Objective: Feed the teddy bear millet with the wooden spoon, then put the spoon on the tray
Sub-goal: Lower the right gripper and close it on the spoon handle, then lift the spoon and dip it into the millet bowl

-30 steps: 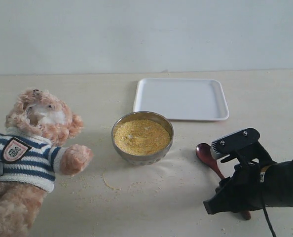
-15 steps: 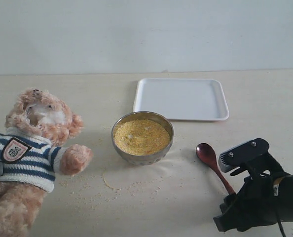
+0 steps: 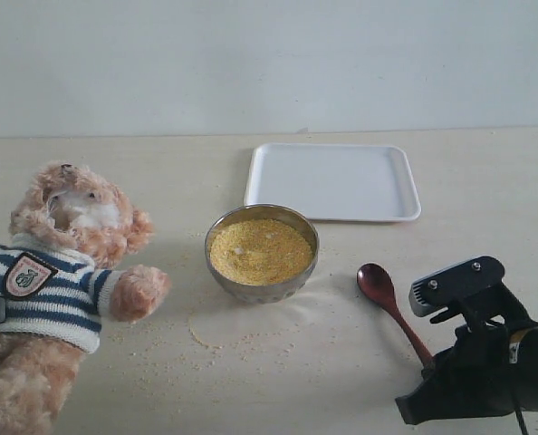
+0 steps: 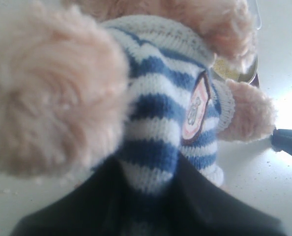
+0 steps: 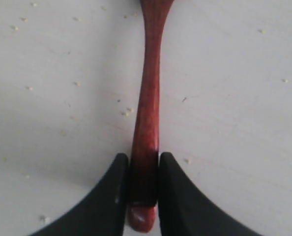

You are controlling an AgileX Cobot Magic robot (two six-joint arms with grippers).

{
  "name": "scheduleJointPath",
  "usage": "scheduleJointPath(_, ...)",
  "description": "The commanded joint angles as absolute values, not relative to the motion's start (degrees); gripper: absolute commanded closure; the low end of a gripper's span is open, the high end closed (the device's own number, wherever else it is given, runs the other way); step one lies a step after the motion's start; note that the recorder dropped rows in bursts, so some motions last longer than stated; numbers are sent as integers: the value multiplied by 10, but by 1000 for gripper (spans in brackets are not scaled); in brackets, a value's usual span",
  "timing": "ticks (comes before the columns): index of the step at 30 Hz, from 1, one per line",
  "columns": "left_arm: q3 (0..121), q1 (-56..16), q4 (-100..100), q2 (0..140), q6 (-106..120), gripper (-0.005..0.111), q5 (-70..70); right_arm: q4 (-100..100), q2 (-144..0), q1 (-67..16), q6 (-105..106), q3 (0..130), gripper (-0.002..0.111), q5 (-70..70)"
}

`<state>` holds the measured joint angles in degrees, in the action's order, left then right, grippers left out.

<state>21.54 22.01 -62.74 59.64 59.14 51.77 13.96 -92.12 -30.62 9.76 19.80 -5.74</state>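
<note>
One bear [image 3: 61,263] at 9 o'clock of one bowl [image 3: 260,292] of millet [image 3: 260,251]; one tray [image 3: 332,181], 1 o'clock; one spoon [image 3: 391,304], 4 o'clock, handle pinched in right jaws. Left jaws grip bear. Bowl against tray's front-left corner, open table [image 3: 486,172] elsewhere around tray.

The wooden spoon [image 3: 385,297] is glossy, the teddy bear [image 3: 74,217] fluffy plush, the bowl [image 3: 260,292] shiny metal.

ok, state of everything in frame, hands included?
Fluffy light-brown teddy bear in a striped shirt: gripped at the torso.
Round steel bowl: upright, heaped with yellow millet; specks spilled around it.
Small dark reddish-brown wooden spoon: lying on the table, handle end pinched.
Flat white rectangular tray: nothing on it.
Left hand: shut on the bear.
Right hand: shut on the spoon handle.
</note>
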Motion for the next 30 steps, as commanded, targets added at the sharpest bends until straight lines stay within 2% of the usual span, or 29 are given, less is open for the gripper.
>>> scheduleJointPath(1,214,222,-636,592,595,102,520,146,-922,-303,95,187,102,37)
scheduleJointPath(6,214,222,-636,592,595,102,520,131,-873,-303,97,232,94,109)
scheduleJointPath(13,214,222,-636,592,595,102,520,-52,-812,-307,31,372,94,331)
scheduleJointPath(19,214,222,-636,592,595,102,520,-256,-812,-417,-21,497,94,517)
scheduleJointPath(24,214,222,-636,592,595,102,520,-341,-829,-498,-23,585,94,611)
scheduleJointPath(30,214,222,-636,592,595,102,520,-417,-887,-548,-25,648,94,675)
